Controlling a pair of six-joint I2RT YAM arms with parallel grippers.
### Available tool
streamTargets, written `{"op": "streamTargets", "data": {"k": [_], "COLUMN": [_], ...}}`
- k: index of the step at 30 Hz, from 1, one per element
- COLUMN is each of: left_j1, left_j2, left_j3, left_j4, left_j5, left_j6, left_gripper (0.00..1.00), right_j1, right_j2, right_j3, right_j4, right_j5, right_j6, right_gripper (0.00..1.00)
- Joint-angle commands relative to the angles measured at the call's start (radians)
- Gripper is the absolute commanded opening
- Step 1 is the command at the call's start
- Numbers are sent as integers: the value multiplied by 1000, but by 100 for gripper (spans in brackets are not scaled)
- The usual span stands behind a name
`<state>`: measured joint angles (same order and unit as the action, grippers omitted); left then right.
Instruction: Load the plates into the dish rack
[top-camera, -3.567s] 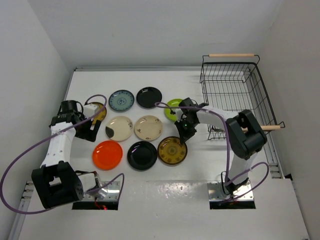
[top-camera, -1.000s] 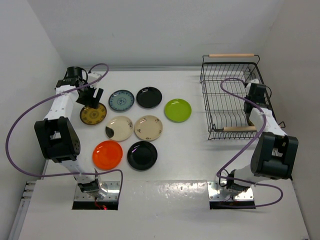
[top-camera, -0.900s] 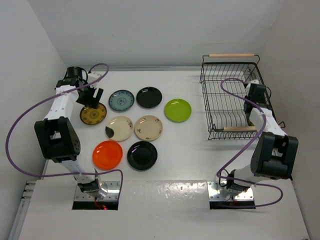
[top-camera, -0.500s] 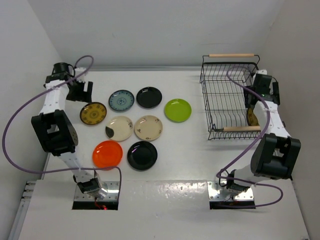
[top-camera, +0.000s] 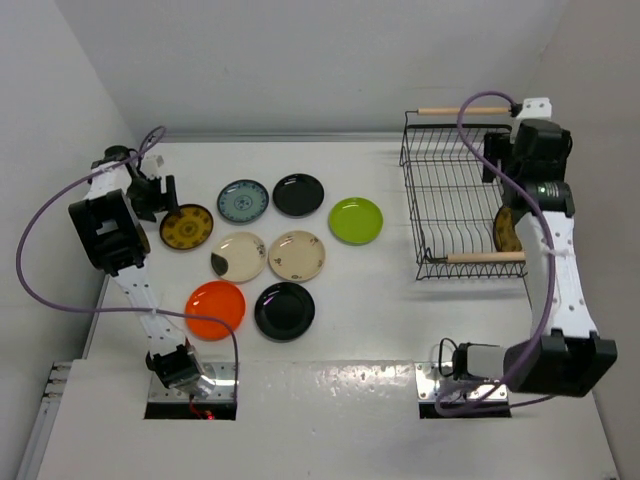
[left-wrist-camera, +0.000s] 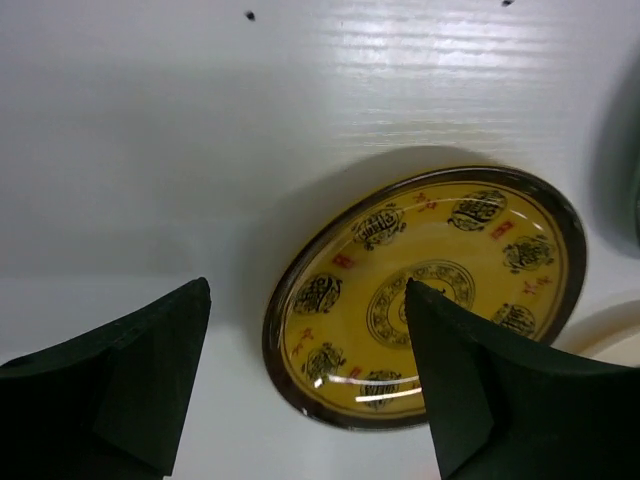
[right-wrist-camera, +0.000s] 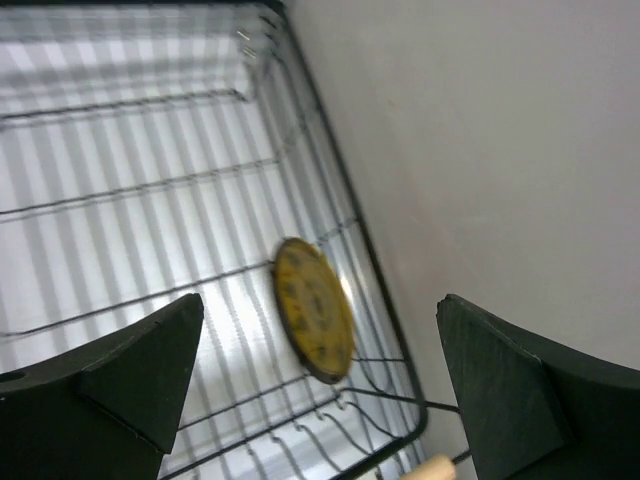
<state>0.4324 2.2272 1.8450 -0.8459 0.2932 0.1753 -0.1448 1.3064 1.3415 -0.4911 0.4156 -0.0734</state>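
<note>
One brown-and-yellow plate (top-camera: 505, 230) stands on edge at the right end of the dish rack (top-camera: 441, 160), free of any grip; the right wrist view shows this plate (right-wrist-camera: 313, 310) on the rack's wires (right-wrist-camera: 150, 190). My right gripper (top-camera: 503, 160) (right-wrist-camera: 320, 300) hangs open above it. A second brown-and-yellow plate (top-camera: 187, 227) (left-wrist-camera: 425, 295) lies flat at the table's left. Just above its left rim is my left gripper (top-camera: 158, 200) (left-wrist-camera: 307, 290), open and empty. Teal (top-camera: 243, 200), black (top-camera: 298, 194), lime green (top-camera: 356, 220), two cream (top-camera: 238, 256) (top-camera: 296, 255), orange-red (top-camera: 215, 308) and black (top-camera: 284, 310) plates lie flat.
The rack has wooden handles at the back (top-camera: 463, 110) and front (top-camera: 485, 257). A wall (right-wrist-camera: 500, 150) stands close along the rack's right side. Purple cables (top-camera: 40, 240) loop off both arms.
My right gripper has opened, let go of the brown-and-yellow plate in the rack and risen away from it. The left arm has swung back left, its gripper staying by the other patterned plate.
</note>
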Motion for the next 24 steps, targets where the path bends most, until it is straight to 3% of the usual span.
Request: {"op": "streamTargets", "data": {"k": [1,5,8,9,11,12,15,21,24], "left_j1": [-3,-3,6,6,6,17,29,94,104], "left_j2": [12,12,12,12,12,12,-12,-116,-216], "left_j3": [-8,-90,-111,-112,-131,-132,-132,-86,-37], "left_j4": [-32,-19,-10,-10,-10,-10,-10,-36,-82], "left_j5": [24,-57,-66,-56,-39,-25,-2,119,248], "left_j6": [4,36,61,61,70,70,70,116,187], "left_gripper": [82,79,65,52,38,22,0,0,0], "right_j1": [71,180,233,240,284,293,349,453,505], "right_j2": [-82,-147,-170,-167,-165,-164,-164,-170,-156], "right_j3": [-31,-62,-53,-44,-36,-35,-36,-58,-42], "right_j4": [-26,-10,-4,2,0,2,-9,-30,-53], "right_j5": [-43,-49,-44,-44,-32,-28,-17,-30,-186], "right_j6": [38,41,40,38,29,27,23,27,57], "right_gripper": [99,99,99,99,99,99,99,95,93]}}
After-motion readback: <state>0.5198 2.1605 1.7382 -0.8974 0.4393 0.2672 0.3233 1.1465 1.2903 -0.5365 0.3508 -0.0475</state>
